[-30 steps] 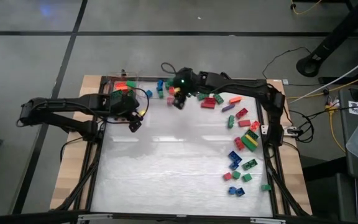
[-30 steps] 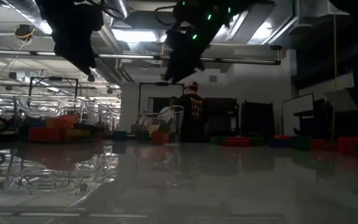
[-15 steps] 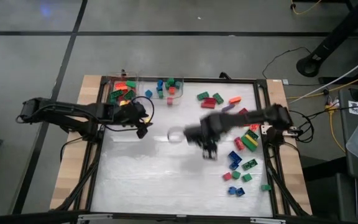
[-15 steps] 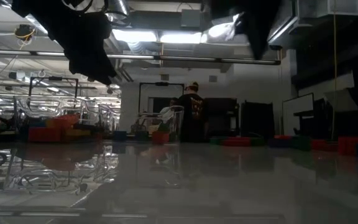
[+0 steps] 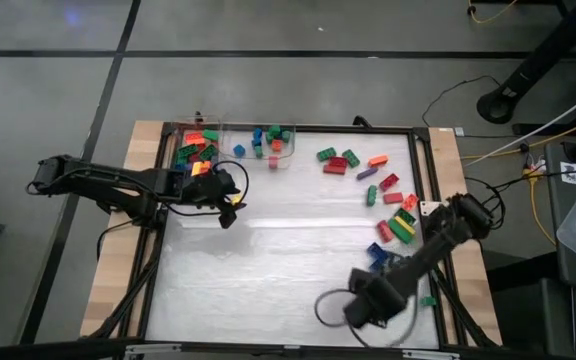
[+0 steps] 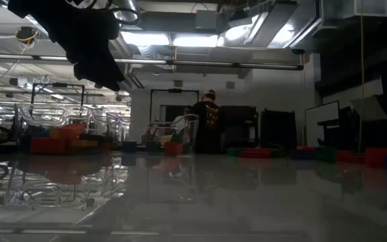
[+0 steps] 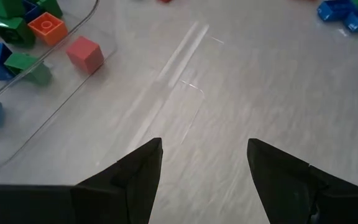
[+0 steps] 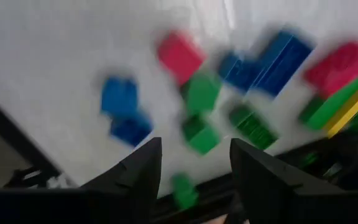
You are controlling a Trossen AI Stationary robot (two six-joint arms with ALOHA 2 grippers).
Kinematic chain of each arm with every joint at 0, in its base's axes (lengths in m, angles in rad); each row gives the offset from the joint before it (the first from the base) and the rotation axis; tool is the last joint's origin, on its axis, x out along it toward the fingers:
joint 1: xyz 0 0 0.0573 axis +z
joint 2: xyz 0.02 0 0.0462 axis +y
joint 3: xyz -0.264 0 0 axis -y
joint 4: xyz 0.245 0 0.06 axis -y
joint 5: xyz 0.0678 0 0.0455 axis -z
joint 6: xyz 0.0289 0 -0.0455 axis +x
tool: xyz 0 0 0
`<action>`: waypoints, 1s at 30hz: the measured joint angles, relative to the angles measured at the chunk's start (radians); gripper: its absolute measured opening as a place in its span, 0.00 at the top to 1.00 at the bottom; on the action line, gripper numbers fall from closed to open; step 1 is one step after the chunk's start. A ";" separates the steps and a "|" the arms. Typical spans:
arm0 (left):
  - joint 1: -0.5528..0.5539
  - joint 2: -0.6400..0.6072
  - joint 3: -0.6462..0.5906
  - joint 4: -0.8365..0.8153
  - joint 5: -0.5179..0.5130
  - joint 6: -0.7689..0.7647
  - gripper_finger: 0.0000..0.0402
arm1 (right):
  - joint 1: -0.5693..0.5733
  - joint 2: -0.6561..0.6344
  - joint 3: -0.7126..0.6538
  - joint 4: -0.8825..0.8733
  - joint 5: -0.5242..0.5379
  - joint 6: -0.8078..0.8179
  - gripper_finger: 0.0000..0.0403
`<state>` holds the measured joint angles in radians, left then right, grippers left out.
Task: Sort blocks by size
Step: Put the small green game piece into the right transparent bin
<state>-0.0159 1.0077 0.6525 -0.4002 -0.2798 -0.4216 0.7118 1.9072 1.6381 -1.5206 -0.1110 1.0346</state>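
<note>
Loose blocks (image 5: 388, 225) in red, green, blue, yellow and orange lie along the table's right side. Long blocks (image 5: 194, 151) lie in a clear tub at the far left. Short blocks (image 5: 264, 138) lie in a second clear tub beside it. My left gripper (image 5: 228, 212) hovers open and empty just near of the tubs; it also shows in the left wrist view (image 7: 204, 162) over bare table. My right gripper (image 5: 360, 308) is blurred, above the near right of the table. Its wrist view shows it open (image 8: 194, 168) and empty above several short blocks (image 8: 201, 93).
The clear tub's rim (image 7: 73, 74) curves past a red cube (image 7: 84, 53) and an orange block (image 7: 47, 25). The middle of the table (image 5: 268, 260) is bare. A black frame (image 5: 438, 270) borders the table. A person stands in the room far behind (image 6: 210, 124).
My right gripper has swung fast from above the tub of short blocks at the far middle across the table toward the near right corner. My left gripper has drifted a little toward the near and right.
</note>
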 joint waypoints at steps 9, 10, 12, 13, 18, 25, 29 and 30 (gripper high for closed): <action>-0.006 0.000 0.000 0.001 0.000 -0.026 0.45 | 0.191 0.000 -0.086 -0.006 -0.040 0.226 0.53; -0.006 0.000 0.000 0.001 0.000 -0.026 0.45 | 0.205 0.000 -0.107 -0.004 -0.043 0.247 0.53; -0.006 0.000 0.000 0.001 0.000 -0.035 0.45 | 0.228 0.000 -0.150 0.002 -0.078 0.264 0.53; -0.006 0.000 0.000 0.000 0.000 -0.042 0.45 | 0.238 0.001 -0.170 0.005 -0.111 0.266 0.53; -0.005 0.000 0.000 0.001 0.000 -0.050 0.45 | 0.280 0.001 -0.250 0.076 -0.277 0.258 0.53; -0.005 0.000 0.000 0.001 0.000 -0.050 0.45 | 0.340 0.001 -0.293 0.222 -0.283 0.188 0.53; -0.005 0.000 0.000 0.001 0.000 -0.051 0.45 | 0.351 0.001 -0.324 0.215 -0.274 0.216 0.53; -0.005 0.000 0.000 0.001 0.000 -0.051 0.45 | 0.351 0.001 -0.334 0.220 -0.274 0.215 0.53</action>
<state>-0.0208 1.0077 0.6529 -0.3996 -0.2802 -0.4725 1.0630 1.9083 1.3041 -1.3011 -0.3846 1.2491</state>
